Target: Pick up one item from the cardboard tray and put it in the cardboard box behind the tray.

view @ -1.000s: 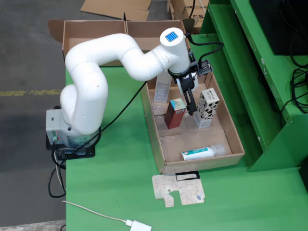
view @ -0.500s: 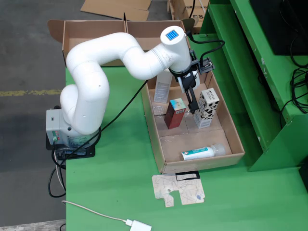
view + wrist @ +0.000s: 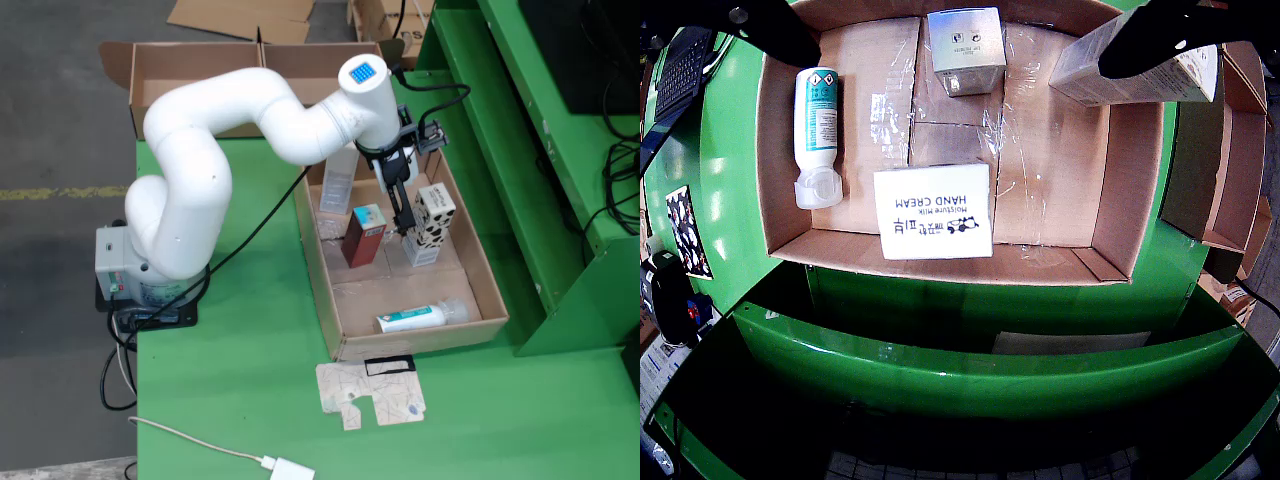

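Side view: hand cream box (image 3: 432,226) upright

White arm (image 3: 230,130) folded over, hand (image 3: 405,222) downward, open.

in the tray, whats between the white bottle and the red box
Nothing: in the view from above, only bare taped cardboard floor of the tray lies between the lying bottle and the standing red box.

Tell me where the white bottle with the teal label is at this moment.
In the view from above, the white bottle lies on its side at the near end of the cardboard tray, apart from the red box farther back.
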`<state>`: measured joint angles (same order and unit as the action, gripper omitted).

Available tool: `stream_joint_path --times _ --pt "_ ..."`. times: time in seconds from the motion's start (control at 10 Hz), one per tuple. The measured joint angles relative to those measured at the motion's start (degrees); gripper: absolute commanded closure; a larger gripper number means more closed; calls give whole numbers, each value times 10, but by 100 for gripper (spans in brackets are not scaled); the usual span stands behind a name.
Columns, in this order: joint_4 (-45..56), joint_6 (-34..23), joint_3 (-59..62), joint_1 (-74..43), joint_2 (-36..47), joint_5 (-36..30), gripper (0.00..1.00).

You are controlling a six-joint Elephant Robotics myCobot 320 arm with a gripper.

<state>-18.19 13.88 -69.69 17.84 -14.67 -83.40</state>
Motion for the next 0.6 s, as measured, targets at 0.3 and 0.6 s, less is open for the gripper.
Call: stream_joint_path --times 0.3,0.6 --pt "9 -2 63 -1 -51 1 0" --pt "11 0 79 -2 -69 0 0"
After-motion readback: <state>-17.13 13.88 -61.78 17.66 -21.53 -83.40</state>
